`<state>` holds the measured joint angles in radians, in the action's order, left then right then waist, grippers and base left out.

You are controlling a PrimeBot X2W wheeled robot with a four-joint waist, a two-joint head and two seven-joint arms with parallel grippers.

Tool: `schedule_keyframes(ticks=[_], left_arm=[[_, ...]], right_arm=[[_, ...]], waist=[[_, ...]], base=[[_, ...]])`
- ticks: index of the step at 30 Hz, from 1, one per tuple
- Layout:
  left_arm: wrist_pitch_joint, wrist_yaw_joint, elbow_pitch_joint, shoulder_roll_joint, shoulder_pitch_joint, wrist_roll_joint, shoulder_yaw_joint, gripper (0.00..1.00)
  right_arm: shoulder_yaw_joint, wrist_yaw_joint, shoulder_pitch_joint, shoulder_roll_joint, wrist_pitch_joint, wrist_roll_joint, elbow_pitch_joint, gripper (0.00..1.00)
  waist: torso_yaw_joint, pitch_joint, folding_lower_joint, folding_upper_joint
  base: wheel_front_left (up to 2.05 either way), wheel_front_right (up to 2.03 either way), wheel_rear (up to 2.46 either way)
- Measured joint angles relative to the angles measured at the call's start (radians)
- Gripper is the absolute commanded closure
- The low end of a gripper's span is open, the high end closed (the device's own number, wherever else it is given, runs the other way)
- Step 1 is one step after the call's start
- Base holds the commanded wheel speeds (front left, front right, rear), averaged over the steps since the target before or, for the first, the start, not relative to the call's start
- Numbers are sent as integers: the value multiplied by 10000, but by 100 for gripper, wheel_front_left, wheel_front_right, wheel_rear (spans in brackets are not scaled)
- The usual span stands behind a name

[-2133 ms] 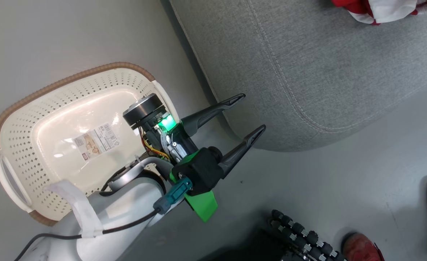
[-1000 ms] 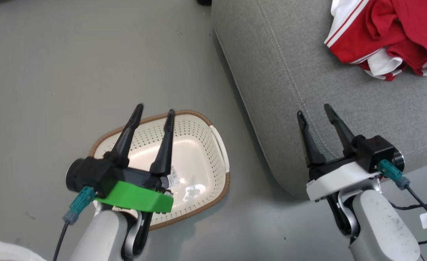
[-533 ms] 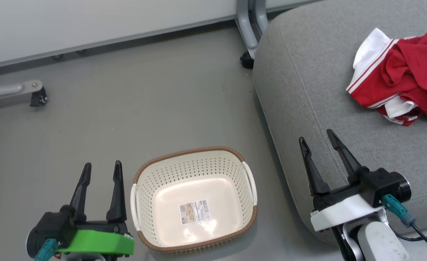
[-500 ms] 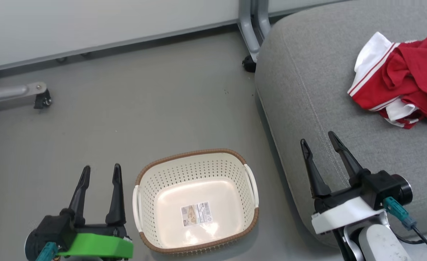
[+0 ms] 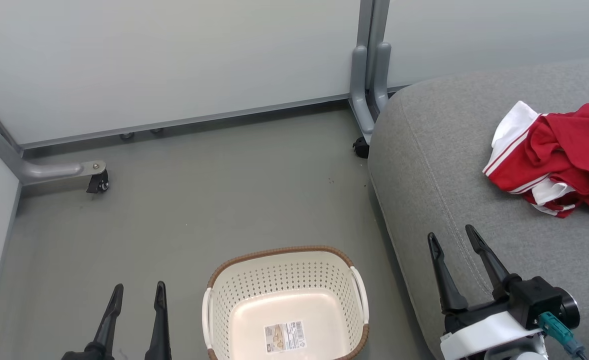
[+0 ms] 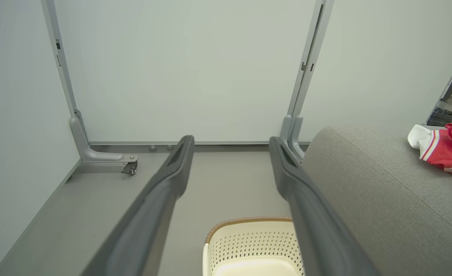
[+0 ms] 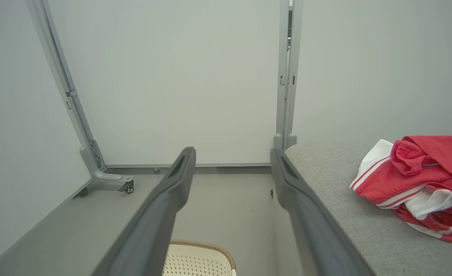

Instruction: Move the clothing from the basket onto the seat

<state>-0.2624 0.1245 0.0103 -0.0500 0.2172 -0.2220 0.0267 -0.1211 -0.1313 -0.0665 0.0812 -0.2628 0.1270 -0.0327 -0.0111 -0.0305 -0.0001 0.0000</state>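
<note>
The basket (image 5: pixel 284 272) is being shown standing on the floor (image 5: pixel 199 215) just beside the seat (image 5: pixel 449 190), with nothing but a label sticker (image 5: pixel 284 336) visible inside it. Its near end is being cut off by the head view's edge. The red and white clothing (image 5: pixel 564 155) is lying bunched on the seat, well apart from both arms. The left gripper (image 5: pixel 139 286) is being held over the floor just left of the basket, its jaws spread wide with nothing between them. The right gripper (image 5: pixel 450 232) is being held over the seat's near edge, its jaws likewise released and empty. The task is being judged as done, so the remaining risk is being placed in needless motion. The light basket could be knocked aside by the left arm, or the garment could be snagged and dragged toward the seat's edge by the right arm.
</note>
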Motion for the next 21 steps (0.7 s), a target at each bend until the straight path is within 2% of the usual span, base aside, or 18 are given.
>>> schedule_keyframes(ticks=[21], left_arm=[[0, 25, -458, 2, 170, -36, 169, 0]], right_arm=[[84, 0, -216, -58, 0, 27, -140, 0]], waist=[[-42, -430, 1, 0]], base=[[0, 0, 0]])
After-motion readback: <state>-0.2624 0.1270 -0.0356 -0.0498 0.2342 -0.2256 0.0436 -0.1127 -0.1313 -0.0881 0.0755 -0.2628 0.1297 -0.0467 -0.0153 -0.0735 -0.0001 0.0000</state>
